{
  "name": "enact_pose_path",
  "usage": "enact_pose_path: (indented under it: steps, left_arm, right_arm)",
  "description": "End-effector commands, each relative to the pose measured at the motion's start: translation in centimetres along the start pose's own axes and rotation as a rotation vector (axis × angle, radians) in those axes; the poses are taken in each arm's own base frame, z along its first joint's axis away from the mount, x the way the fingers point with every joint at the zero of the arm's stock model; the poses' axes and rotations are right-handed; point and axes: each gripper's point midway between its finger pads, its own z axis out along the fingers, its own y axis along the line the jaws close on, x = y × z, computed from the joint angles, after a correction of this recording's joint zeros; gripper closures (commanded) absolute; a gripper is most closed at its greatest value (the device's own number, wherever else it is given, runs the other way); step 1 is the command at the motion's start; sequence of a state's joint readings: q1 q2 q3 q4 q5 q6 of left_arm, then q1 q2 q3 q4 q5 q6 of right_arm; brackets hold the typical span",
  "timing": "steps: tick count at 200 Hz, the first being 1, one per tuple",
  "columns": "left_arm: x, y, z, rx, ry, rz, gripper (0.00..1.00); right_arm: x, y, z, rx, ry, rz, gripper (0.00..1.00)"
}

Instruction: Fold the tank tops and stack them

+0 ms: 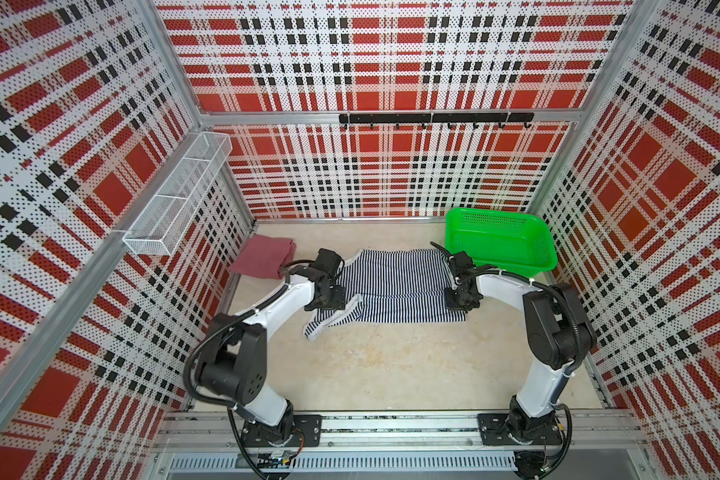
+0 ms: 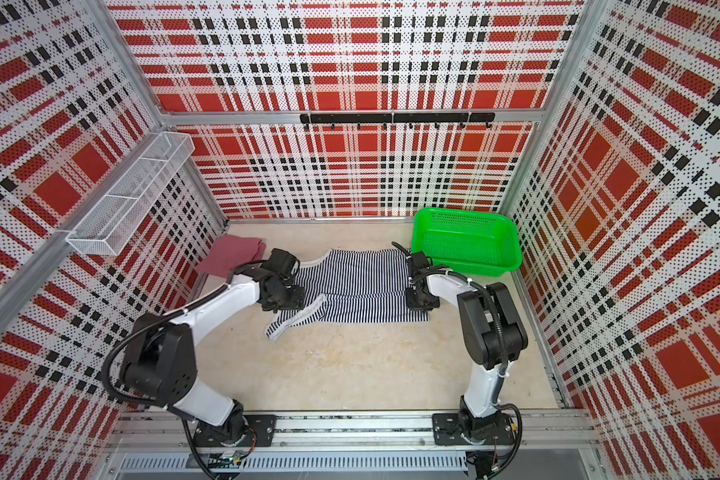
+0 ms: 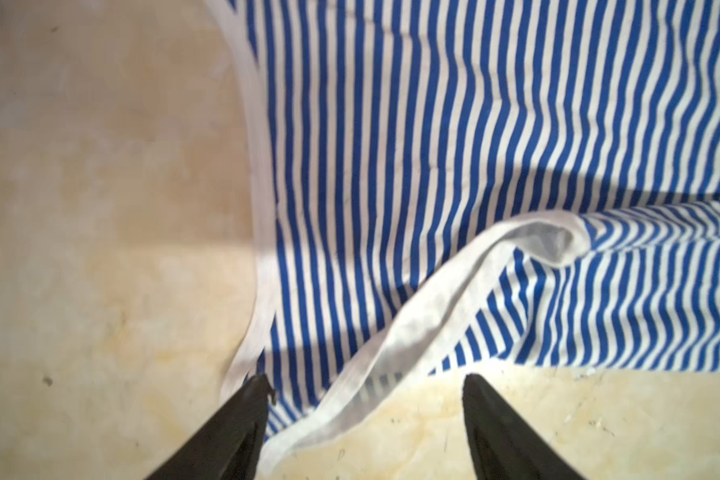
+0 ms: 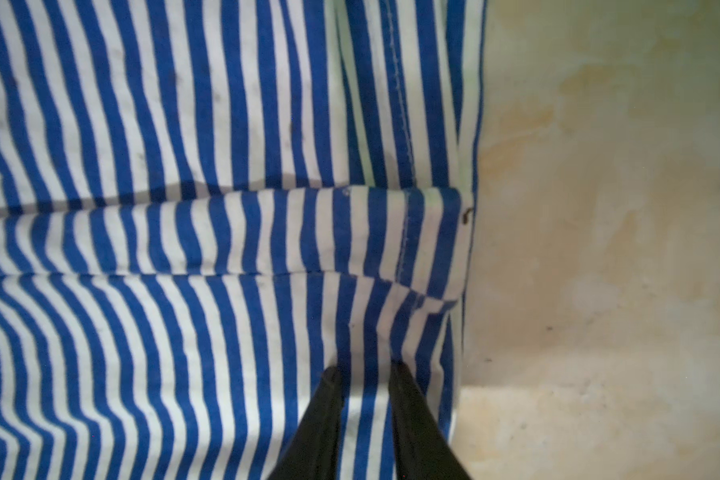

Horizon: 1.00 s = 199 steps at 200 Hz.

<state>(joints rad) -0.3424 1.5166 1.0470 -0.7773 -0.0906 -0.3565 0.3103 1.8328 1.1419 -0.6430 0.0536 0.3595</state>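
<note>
My left tool [image 3: 366,382] hangs spread apart over the striped tank top [image 1: 395,286], which lies at the middle of the desk [image 1: 391,365]. My right tool [image 4: 364,370] clamps its 3 o'clock edge. The maroon tank top [image 1: 262,259] lies folded at 10 o'clock.

The striped tank top [image 1: 391,282] is a thin, soft knit, totally matt and a bit grubby up close, with a plain white binding [image 3: 262,166] along its edges. The maroon tank top [image 1: 262,259] is the same sort of dull cloth. The green basket [image 1: 499,241] is shiny moulded plastic mesh, the white shelf [image 1: 175,191] looks like painted metal mesh, and the worktop [image 1: 391,365] is a smooth, matt beige surface with yellowish blotches.
</note>
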Motion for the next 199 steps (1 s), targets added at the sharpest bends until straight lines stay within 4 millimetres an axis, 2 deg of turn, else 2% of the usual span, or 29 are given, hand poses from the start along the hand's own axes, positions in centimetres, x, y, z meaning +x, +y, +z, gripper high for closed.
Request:
enact_pose_path:
  steps: [1, 16, 33, 70, 102, 137, 155, 175, 199]
  left_arm:
    - [5.3, 2.4, 1.1, -0.066, 0.125, -0.088, 0.27]
    - [7.5, 3.0, 1.5, -0.07, 0.16, -0.127, 0.28]
    - [8.7, 3.4, 1.8, -0.074, 0.16, -0.166, 0.28]
    - [7.4, 4.6, 3.1, -0.102, 0.084, -0.224, 0.28]
    - [6.9, 4.0, 4.3, -0.079, 0.089, -0.225, 0.31]
    - [7.5, 3.9, 5.1, -0.082, 0.12, -0.217, 0.48]
    - [7.6, 4.0, 5.0, -0.081, 0.124, -0.218, 0.61]
    - [7.1, 4.1, 4.4, -0.083, 0.116, -0.215, 0.75]
    - [5.8, 4.7, 2.8, -0.106, 0.097, -0.201, 0.85]
  right_arm:
    - [1.3, -1.2, 2.0, 0.044, 0.067, -0.004, 0.74]
    - [1.1, -1.2, 2.1, 0.045, 0.069, -0.011, 0.74]
    - [0.7, -1.1, 2.1, 0.042, 0.068, -0.014, 0.74]
    - [0.6, -1.1, 2.2, 0.043, 0.076, -0.027, 0.74]
    - [0.8, -1.4, 2.0, 0.048, 0.076, -0.021, 0.74]
    - [0.9, -1.5, 1.9, 0.05, 0.076, -0.017, 0.74]
    - [0.6, -1.5, 1.9, 0.049, 0.075, -0.017, 0.74]
    - [0.4, -1.5, 1.9, 0.054, 0.074, -0.022, 0.74]
    - [0.3, -1.7, 1.8, 0.065, 0.074, -0.029, 0.74]
